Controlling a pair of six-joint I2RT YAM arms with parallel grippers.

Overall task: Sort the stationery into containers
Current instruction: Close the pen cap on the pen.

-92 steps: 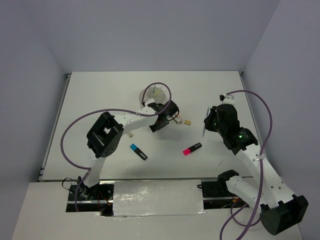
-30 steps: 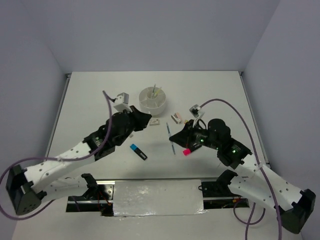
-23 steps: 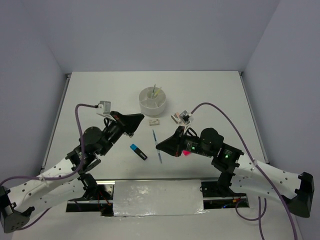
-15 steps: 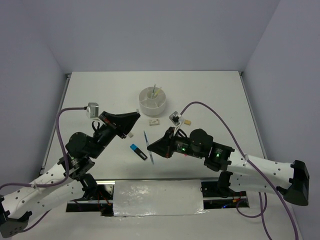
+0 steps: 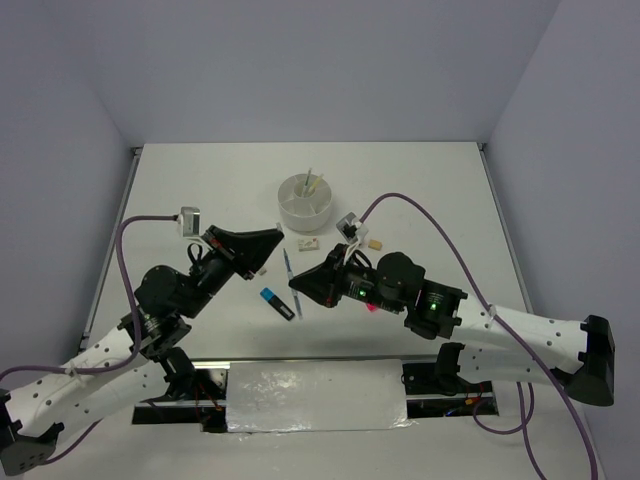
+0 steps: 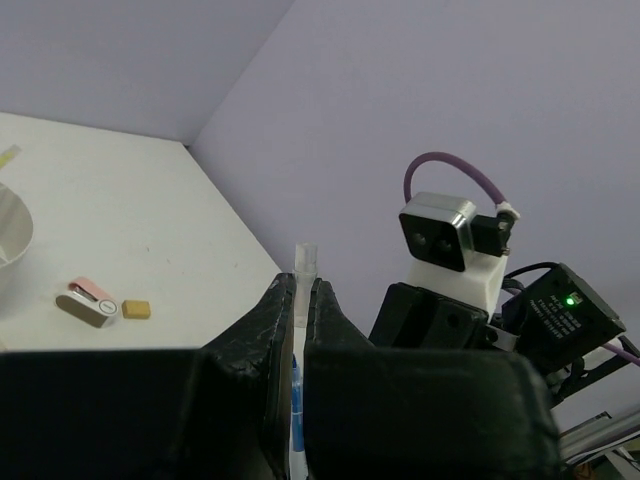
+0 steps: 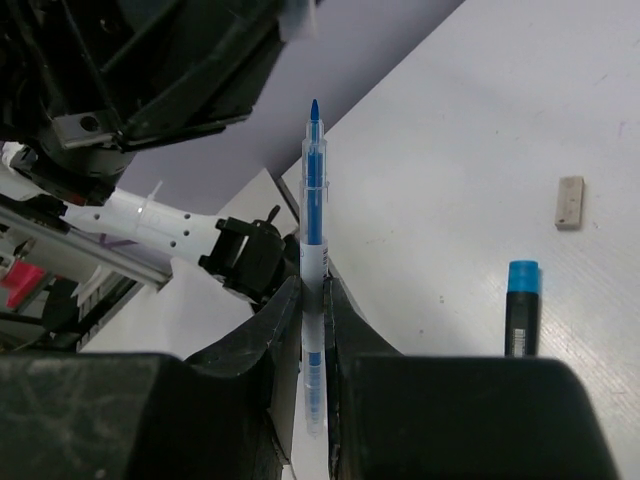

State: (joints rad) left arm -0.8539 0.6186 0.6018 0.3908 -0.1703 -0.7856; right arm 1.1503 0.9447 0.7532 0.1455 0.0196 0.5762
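Slim clear-barrelled blue pen (image 7: 313, 180), pinched in right claw (image 7: 312, 290), round white cup (image 5: 305, 218)

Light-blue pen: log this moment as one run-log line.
phase: bringing pen and cap together | light-blue pen: held by right gripper | left gripper: shut on clear pen cap | right gripper: shut on pen

place: robot lab cell | evidence: bare white table (image 5: 190, 190); plain lilac walls (image 5: 300, 60) enclosing it

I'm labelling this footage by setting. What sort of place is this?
Likely a robotics lab test cell: a white table boxed in by plain lavender walls, two cabled arms mounted at its near edge, the left gripper clamped on a clear pen cap and the right gripper on a light-blue pen.
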